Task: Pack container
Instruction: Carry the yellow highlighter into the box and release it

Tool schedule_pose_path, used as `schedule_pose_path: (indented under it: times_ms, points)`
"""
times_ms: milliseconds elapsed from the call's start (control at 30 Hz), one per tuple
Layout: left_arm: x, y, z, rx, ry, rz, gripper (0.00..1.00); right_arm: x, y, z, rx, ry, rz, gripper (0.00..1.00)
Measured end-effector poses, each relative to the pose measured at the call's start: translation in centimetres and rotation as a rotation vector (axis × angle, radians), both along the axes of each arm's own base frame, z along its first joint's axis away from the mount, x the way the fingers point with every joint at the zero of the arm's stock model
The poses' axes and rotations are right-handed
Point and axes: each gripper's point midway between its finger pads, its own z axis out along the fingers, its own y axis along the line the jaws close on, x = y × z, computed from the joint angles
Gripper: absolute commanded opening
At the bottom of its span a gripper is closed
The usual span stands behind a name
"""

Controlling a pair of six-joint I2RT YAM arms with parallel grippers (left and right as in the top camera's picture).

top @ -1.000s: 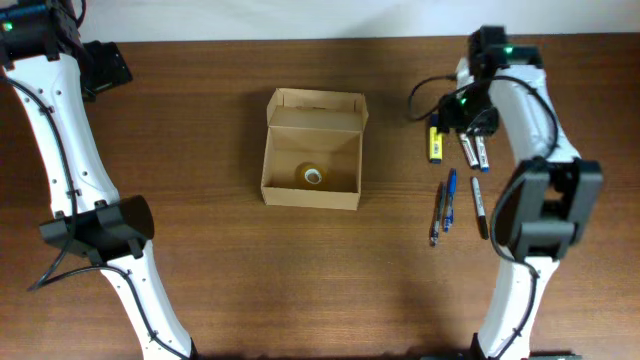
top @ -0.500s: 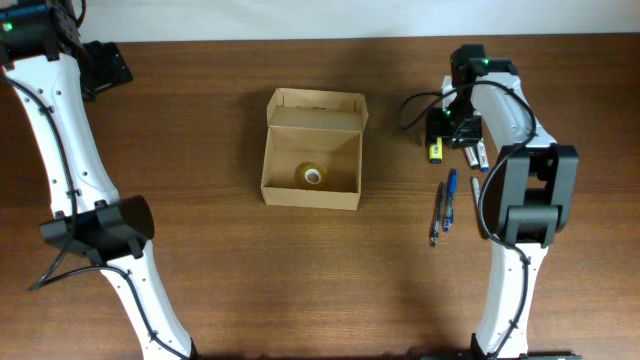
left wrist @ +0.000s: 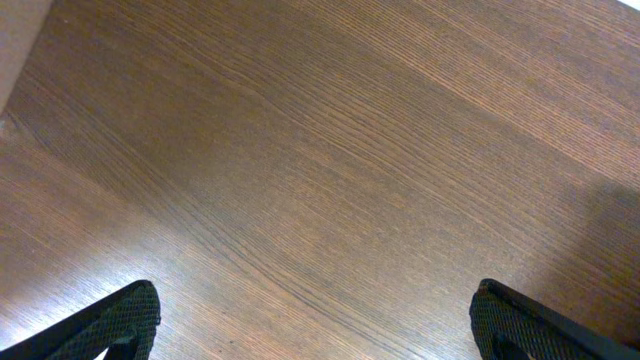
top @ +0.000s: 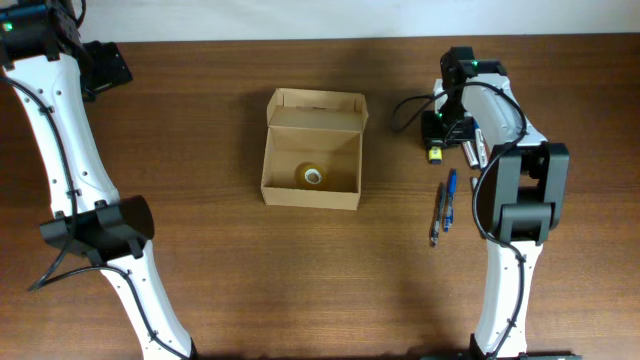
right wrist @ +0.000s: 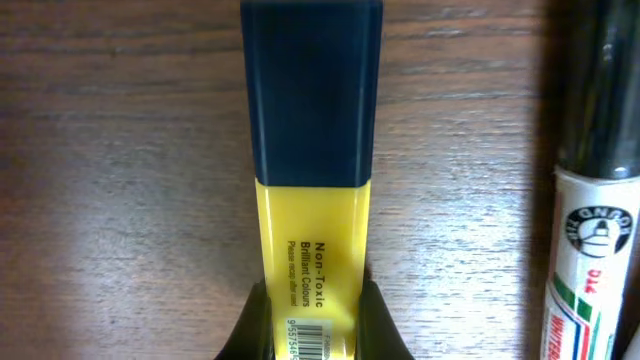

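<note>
The container [top: 311, 150] sits open at the centre of the overhead frame, its flap lid standing along the upper edge and a small roll [top: 313, 176] on its floor. The right gripper [top: 438, 136] is at the upper right of that frame, well apart from the container. In its wrist view the jaws are pinched narrow on a yellow highlighter [right wrist: 310, 230] with a dark cap, fingers [right wrist: 256, 322] touching both sides. A marker [right wrist: 590, 250] lies just beside it at the right edge. Pens [top: 444, 205] lie lower in the overhead frame. The left gripper [left wrist: 312, 322] hangs wide over bare table [left wrist: 330, 150], at the overhead frame's upper left
</note>
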Motion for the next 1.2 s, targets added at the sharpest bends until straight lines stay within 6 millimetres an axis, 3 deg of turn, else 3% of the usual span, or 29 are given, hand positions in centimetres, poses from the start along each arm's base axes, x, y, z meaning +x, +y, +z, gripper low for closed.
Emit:
schedule_pose_path:
  times_ms: [167, 333, 467, 533, 600, 700, 833, 967, 1200]
  points:
    - [0.0, 0.0, 0.0, 0.0, 0.0, 0.0, 1.0, 0.9, 1.0, 2.6, 0.034, -0.033, 0.05, 0.04]
    - [0.0, 0.0, 0.0, 0.0, 0.0, 0.0, 1.0, 2.2, 4.1, 9.5, 0.089, -0.17, 0.172, 0.04]
    - [0.0, 0.0, 0.0, 0.0, 0.0, 0.0, 1.0, 0.4, 9.9, 17.3, 0.102, -0.306, 0.427, 0.04]
    - [0.0, 0.0, 0.0, 0.0, 0.0, 0.0, 1.0, -1.5, 13.4, 19.7, 0.111, -0.34, 0.579, 0.04]
    - [0.0, 0.0, 0.0, 0.0, 0.0, 0.0, 1.0, -3.9, 16.6, 20.9, 0.121, -0.342, 0.74, 0.04]
    - [0.0, 0.0, 0.0, 0.0, 0.0, 0.0, 1.0, -6.8, 20.7, 20.6, 0.129, -0.32, 0.978, 0.04]
    - [0.0, 0.0, 0.0, 0.0, 0.0, 0.0, 1.0, -9.4, 24.0, 19.0, 0.126, -0.293, 1.247, 0.04]
    - [0.0, 0.0, 0.0, 0.0, 0.0, 0.0, 1.0, -9.3, 26.4, 16.8, 0.119, -0.327, 1.4, 0.04]
    - [0.0, 0.0, 0.0, 0.0, 0.0, 0.0, 1.0, -8.2, 27.3, 10.8, 0.127, -0.3, 1.451, 0.04]
